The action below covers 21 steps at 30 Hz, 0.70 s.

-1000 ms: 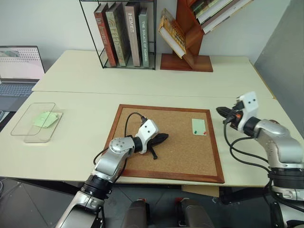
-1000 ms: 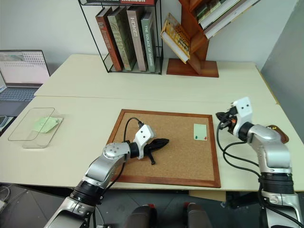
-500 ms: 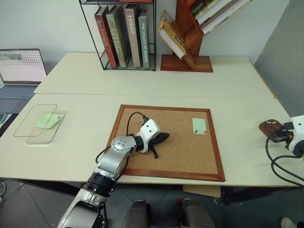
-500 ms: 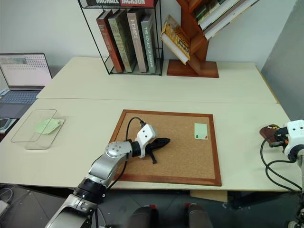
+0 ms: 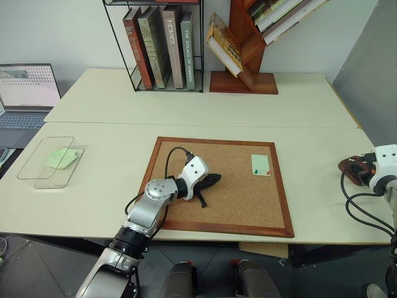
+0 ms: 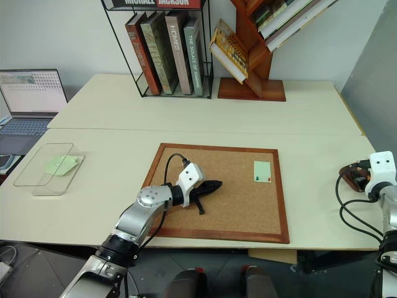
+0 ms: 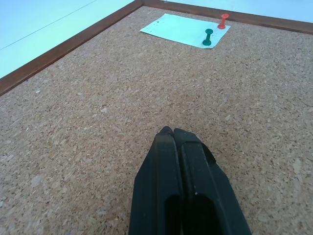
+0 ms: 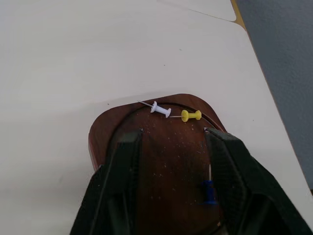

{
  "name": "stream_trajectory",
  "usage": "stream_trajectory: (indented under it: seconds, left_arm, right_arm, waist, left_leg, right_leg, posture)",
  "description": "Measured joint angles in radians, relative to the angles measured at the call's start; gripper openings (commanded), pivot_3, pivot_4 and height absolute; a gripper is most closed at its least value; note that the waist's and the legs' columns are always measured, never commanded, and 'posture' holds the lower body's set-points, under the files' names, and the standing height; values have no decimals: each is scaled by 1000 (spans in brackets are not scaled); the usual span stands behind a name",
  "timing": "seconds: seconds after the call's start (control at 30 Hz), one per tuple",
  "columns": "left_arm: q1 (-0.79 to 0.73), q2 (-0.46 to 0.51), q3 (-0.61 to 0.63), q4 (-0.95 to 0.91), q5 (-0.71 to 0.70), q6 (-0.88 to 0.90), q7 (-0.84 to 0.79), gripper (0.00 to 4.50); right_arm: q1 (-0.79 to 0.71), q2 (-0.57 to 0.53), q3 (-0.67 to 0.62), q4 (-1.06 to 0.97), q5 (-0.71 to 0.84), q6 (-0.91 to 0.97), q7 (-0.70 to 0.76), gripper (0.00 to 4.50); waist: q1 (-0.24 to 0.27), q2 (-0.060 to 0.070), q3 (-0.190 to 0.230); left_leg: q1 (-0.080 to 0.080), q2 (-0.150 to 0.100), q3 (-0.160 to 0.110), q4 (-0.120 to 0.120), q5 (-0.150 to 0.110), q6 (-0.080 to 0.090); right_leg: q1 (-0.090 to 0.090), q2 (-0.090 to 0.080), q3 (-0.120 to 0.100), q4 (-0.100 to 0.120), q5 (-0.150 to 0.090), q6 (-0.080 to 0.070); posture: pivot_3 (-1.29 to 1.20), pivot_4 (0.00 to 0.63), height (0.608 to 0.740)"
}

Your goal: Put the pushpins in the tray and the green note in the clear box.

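**Cork under my left, brown wood under my right**

Cork fills my left wrist view: my left gripper (image 7: pixel 172 134) rests low over the corkboard (image 5: pixel 186 220) with its fingers pressed together, gripping nothing. Past its tip that camera picks out the green note (image 7: pixel 185 30) with two pushpins standing in it, one green (image 7: pixel 208 37), one red (image 7: pixel 223 20); from the head these are mere dots on the note near the board's far right corner.

My right wrist view gives what the head cannot: the tray (image 8: pixel 156 161) lies right under my right gripper (image 8: pixel 171 133), whose fingers stand apart with nothing between them. Three pins lie in the tray, white (image 8: pixel 159 108) and yellow (image 8: pixel 190 115) at its far rim, blue (image 8: pixel 208 190) beside one finger.

From the head, the clear box (image 5: pixel 37 162) sits far off at the table's left edge, a crumpled light-green paper (image 5: pixel 62 158) inside. Two pale tables (image 5: pixel 111 186) abut; a wire book rack (image 5: pixel 162 45), a slanted wooden shelf (image 5: pixel 243 68) and a laptop (image 5: pixel 25 93) stand behind.
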Motion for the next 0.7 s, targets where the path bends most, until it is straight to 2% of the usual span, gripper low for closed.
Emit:
stream_trajectory:
  seconds: [0.13, 0.2, 0.27, 0.4, 0.53, 0.7]
  left_arm:
    - [0, 0, 0, 0, 1, 0, 0, 0]
    - [2, 3, 2, -2, 1, 0, -1, 0]
    - [2, 6, 2, -3, 2, 0, -1, 0]
    - [7, 10, 3, -17, 2, 1, -2, 0]
    - [10, 11, 5, -21, 2, 4, -2, 0]
    - [8, 12, 7, -22, 2, 18, -1, 0]
  right_arm:
    - [4, 2, -11, -11, 21, 10, -3, 3344]
    - [5, 30, -62, -53, 71, 2, -2, 3344]
    - [13, 61, -100, -133, 144, -1, 26, 3344]
    - [94, 115, -118, -410, 318, 145, 119, 3344]
    - [149, 142, -78, -588, 393, 241, 147, 3344]
    - [227, 203, 66, -770, 362, 193, 170, 3344]
  waist:
    - [0, 0, 0]
    - [-1, 0, 0]
    - [-2, 0, 0]
    - [-2, 0, 0]
    - [-2, 0, 0]
    - [-3, 0, 0]
  left_leg:
    - [0, 0, 0, 0, 0, 0]
    - [0, 0, 0, 0, 0, 0]
    - [0, 1, 0, 0, 0, 0]
    - [0, 3, -2, -1, 0, 0]
    - [0, 3, -2, -1, 0, 0]
    - [0, 3, -3, -1, 0, 0]
  right_leg:
    - [0, 0, 0, 0, 0, 0]
    - [0, 0, 0, 0, 0, 0]
    - [0, 1, 0, 0, 1, 1]
    - [0, 1, 0, 0, 1, 2]
    - [0, -1, -1, 0, 0, 0]
    - [-1, -1, -1, -1, 0, 0]
  posture:
    - [0, 150, 740]
    - [0, 150, 740]
    - [0, 150, 740]
    - [0, 150, 740]
    - [0, 150, 740]
    - [0, 150, 740]
